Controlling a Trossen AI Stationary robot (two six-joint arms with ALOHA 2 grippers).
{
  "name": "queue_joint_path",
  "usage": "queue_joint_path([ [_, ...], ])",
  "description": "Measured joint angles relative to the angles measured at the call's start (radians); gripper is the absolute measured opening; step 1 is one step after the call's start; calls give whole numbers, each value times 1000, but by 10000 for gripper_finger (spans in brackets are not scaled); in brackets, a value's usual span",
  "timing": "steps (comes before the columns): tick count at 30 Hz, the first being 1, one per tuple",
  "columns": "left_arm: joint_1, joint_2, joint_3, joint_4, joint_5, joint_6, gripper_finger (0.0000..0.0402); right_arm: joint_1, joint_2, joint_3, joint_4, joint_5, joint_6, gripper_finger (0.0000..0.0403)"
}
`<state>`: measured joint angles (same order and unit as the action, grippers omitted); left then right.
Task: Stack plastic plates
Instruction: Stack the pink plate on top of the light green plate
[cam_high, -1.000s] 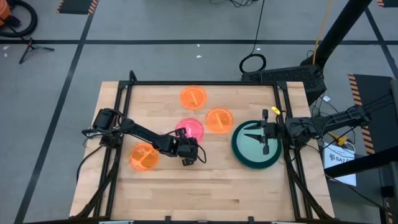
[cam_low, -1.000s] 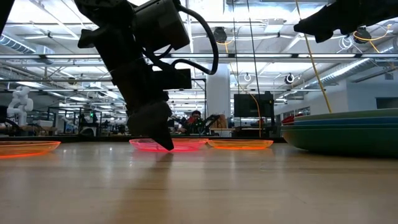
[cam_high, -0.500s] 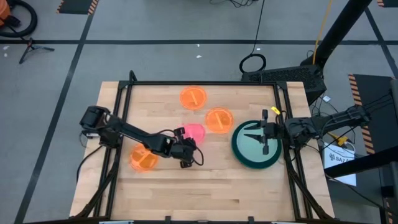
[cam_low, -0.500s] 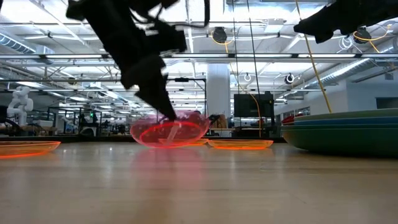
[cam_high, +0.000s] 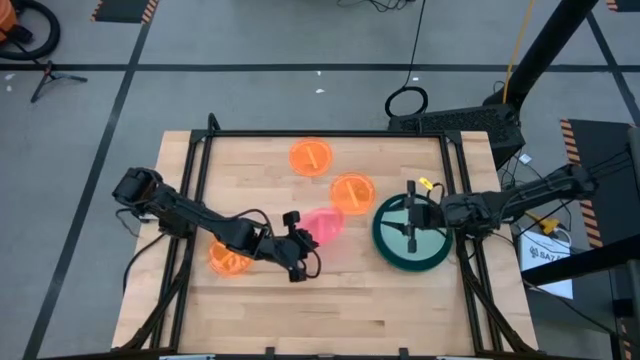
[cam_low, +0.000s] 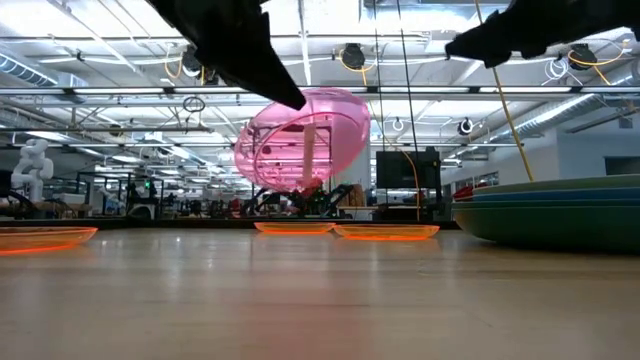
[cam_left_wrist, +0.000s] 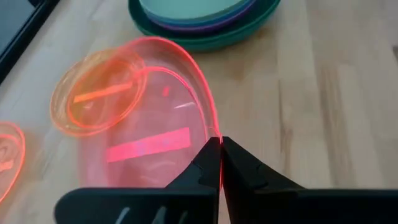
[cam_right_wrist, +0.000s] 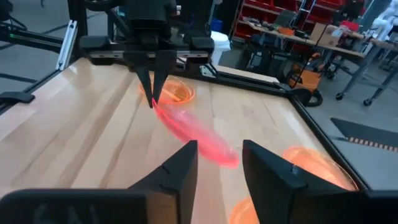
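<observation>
The small translucent pink round plastic plate is pinched at its rim between the closed fingers of the left gripper, just left of centre in the high view, and is held tilted clear of the wooden table; in the low view the same plate is seen lifted well above the tabletop, in the upper middle of the frame. In the left wrist view the two dark fingers are seen pressed together on the plate's edge. Three small translucent orange round plates are lying flat on the table: one at the upper centre of the high view, one just right of centre, and one at the lower left, partly covered by the left arm. A stack of larger plates, dark green at the bottom and mint on top, is placed at the right of the table. The right gripper is held above this stack with its fingers parted and nothing between them.
</observation>
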<state>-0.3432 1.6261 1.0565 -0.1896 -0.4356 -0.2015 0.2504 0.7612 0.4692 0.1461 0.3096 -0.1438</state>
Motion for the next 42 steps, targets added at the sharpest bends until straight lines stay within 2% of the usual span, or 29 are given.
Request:
queue_joint_path([
  [8, -1, 0, 0, 97, 17, 38, 8, 0, 167, 108, 0, -81, -1, 158],
  [16, -1, 0, 0, 118, 19, 55, 8, 0, 316, 201, 0, -132, -34, 160],
  [20, -1, 0, 0, 120, 72, 62, 8, 0, 367, 228, -1, -135, -51, 160],
  [24, -2, 0, 0, 122, 78, 61, 8, 0, 403, 253, 0, -182, -52, 160],
  [31, -1, 0, 0, 199, 79, 93, 8, 0, 460, 283, -2, -184, -61, 160],
  [37, -1, 0, 0, 202, 79, 99, 8, 0, 478, 294, 0, -185, -78, 159],
  [42, -1, 0, 0, 216, 79, 102, 8, 0, 478, 294, -10, -185, -78, 143],
])
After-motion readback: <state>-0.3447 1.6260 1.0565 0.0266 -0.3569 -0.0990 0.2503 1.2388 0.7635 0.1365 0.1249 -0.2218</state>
